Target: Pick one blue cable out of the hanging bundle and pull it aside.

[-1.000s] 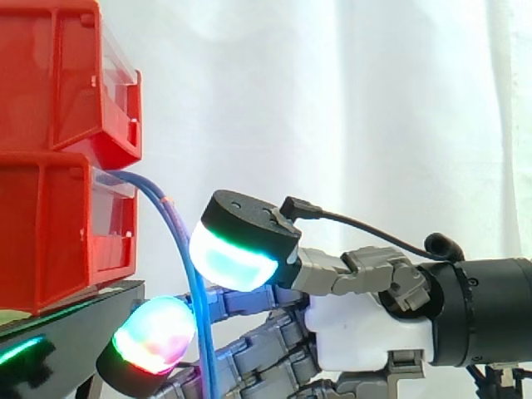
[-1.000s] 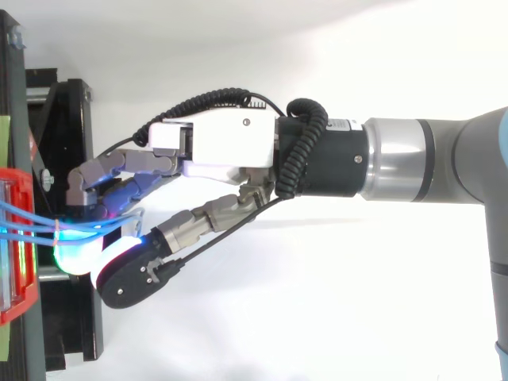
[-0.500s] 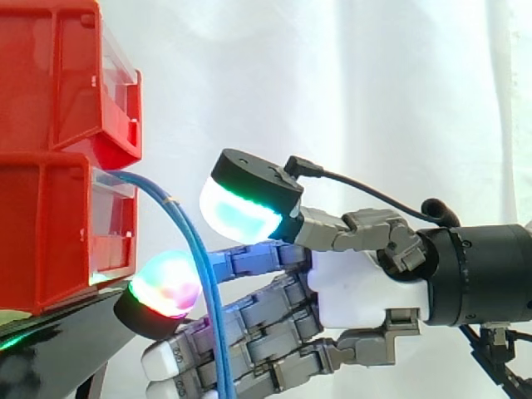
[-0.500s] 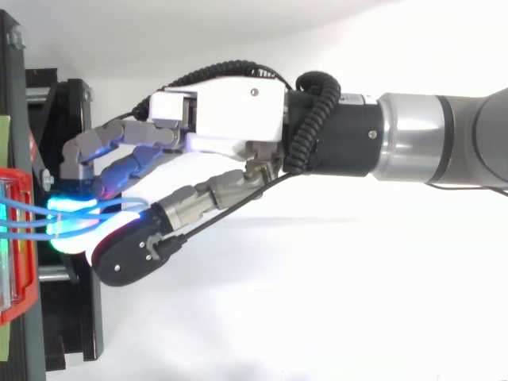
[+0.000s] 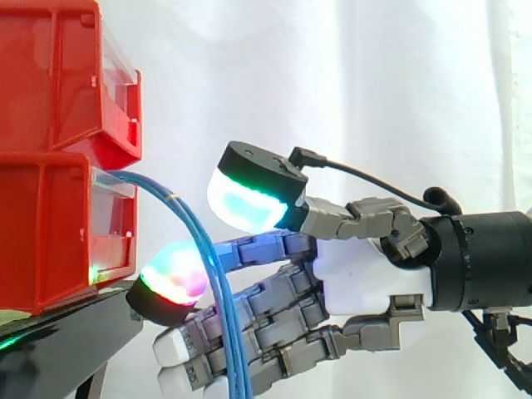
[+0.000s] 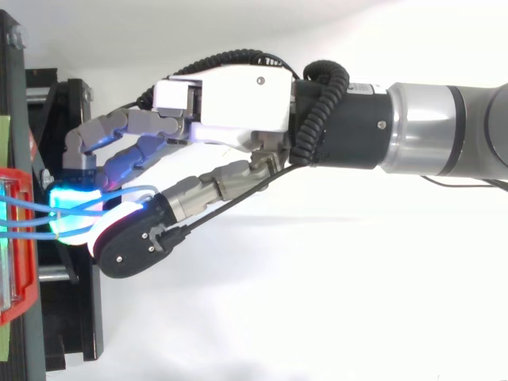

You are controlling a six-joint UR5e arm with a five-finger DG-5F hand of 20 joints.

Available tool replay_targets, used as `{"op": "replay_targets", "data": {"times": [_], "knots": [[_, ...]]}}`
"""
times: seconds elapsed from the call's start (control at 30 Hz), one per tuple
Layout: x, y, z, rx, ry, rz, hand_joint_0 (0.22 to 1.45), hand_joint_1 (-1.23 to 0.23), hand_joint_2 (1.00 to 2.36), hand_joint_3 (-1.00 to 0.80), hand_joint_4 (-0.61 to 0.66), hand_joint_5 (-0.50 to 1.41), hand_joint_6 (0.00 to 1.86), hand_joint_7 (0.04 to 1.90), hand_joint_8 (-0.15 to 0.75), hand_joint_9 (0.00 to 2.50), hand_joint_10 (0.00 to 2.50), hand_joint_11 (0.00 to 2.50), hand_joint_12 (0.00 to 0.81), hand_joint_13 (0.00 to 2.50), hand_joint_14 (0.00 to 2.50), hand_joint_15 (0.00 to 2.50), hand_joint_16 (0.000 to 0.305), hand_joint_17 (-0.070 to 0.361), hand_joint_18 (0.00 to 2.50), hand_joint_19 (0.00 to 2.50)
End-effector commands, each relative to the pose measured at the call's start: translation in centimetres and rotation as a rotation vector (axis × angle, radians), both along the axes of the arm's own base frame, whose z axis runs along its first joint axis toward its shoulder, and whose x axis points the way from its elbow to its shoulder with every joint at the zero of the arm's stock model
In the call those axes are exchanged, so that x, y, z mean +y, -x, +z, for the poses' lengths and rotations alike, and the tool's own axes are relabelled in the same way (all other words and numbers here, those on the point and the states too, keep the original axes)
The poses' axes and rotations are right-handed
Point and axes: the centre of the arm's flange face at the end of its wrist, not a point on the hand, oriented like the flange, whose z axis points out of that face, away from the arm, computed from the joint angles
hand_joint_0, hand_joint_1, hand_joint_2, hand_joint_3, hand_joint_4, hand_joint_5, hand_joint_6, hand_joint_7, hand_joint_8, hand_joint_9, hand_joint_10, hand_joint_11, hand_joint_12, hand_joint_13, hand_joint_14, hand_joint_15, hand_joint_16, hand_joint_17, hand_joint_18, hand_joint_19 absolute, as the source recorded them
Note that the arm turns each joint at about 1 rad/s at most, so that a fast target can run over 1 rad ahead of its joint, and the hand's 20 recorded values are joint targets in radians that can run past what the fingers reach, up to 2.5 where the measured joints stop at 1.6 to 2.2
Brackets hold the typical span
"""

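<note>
Blue cables [image 5: 229, 320], robot hand [image 5: 366, 283] behind, side view

Hand [image 5: 370, 287] at centre-right of the side view: glossy white palm shell, grey metal link segments along the fingers, some tinted blue. Thick fingertips [image 5: 248, 202] capped in black, with glowing faces: one cyan edged with green, another pink, green and red at lower left. Small dark screw [image 6: 258, 79] on the white back plate. Black cylindrical wrist [image 6: 357, 131], then a polished silver band on the arm [image 6: 432, 131] towards the right edge.
</note>
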Motion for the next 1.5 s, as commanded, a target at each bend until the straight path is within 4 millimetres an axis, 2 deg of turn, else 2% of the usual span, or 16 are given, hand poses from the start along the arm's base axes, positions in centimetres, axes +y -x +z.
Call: {"op": "replay_targets", "data": {"times": [0.0,0.1,0.27,0.47,0.6,0.7,0.93,1.23,1.3,1.37,1.47], "knots": [[-0.1,0.1,0.9,-0.01,0.007,0.0,0.58,-0.58,1.01,-0.39,0.24,-0.1,0.5,1.17,0.258,0.71,0.01,0.26,0.288,0.55,0.01,0.24,0.039,0.088,0.46,0.36],[-0.1,0.1,1.2,-0.015,0.014,-0.002,0.6,-0.6,1.01,-0.36,0.21,-0.1,0.51,1.2,0.255,0.7,0.01,0.25,0.286,0.55,0.01,0.24,0.039,0.088,0.47,0.36],[-0.1,0.1,1.6,-0.019,0.015,0.0,0.6,-0.6,1.01,-0.36,0.19,-0.11,0.59,1.08,0.255,0.7,0.01,0.26,0.285,0.55,0.01,0.24,0.039,0.088,0.47,0.36],[-0.4,0.5,3.2,-0.018,0.037,-0.006,0.57,-0.59,1.01,-0.41,0.2,-0.11,0.62,1.02,0.257,0.7,0.01,0.26,0.289,0.55,0.01,0.24,0.039,0.089,0.47,0.36],[-0.4,0.8,3.2,0.005,0.039,-0.007,0.56,-0.57,1.01,-0.43,0.21,-0.11,0.63,1.02,0.258,0.71,0.01,0.26,0.288,0.55,0.01,0.24,0.04,0.09,0.47,0.35],[-0.4,1.0,3.1,0.021,0.039,-0.006,0.56,-0.57,1.01,-0.43,0.2,-0.11,0.68,0.95,0.261,0.72,0.01,0.26,0.288,0.56,0.01,0.24,0.04,0.089,0.48,0.35],[0.0,1.2,3.0,0.043,0.042,-0.001,0.58,-0.57,1.02,-0.23,0.14,-0.15,0.91,0.76,0.263,0.72,0.01,0.32,0.286,0.57,0.01,0.26,0.039,0.088,0.5,0.36],[0.0,1.0,3.1,0.036,0.04,-0.002,0.59,-0.66,1.02,-0.15,0.11,-0.15,0.95,0.72,0.281,0.75,0.01,0.37,0.298,0.62,0.01,0.29,0.042,0.094,0.54,0.36],[0.0,0.9,3.6,0.027,0.042,0.0,0.59,-0.67,1.02,-0.17,0.13,-0.15,0.95,0.7,0.282,0.76,0.01,0.37,0.298,0.62,0.01,0.29,0.042,0.094,0.54,0.36],[0.1,0.8,3.7,0.024,0.042,0.0,0.57,-0.67,1.02,-0.28,0.14,-0.15,0.94,0.7,0.278,0.79,0.01,0.37,0.289,0.63,0.01,0.29,0.04,0.09,0.53,0.38],[0.1,0.7,4.0,0.018,0.043,0.0,0.54,-0.6,1.01,-0.4,0.15,-0.14,0.92,0.7,0.276,0.83,0.01,0.38,0.29,0.64,0.01,0.29,0.041,0.093,0.55,0.38]]}}
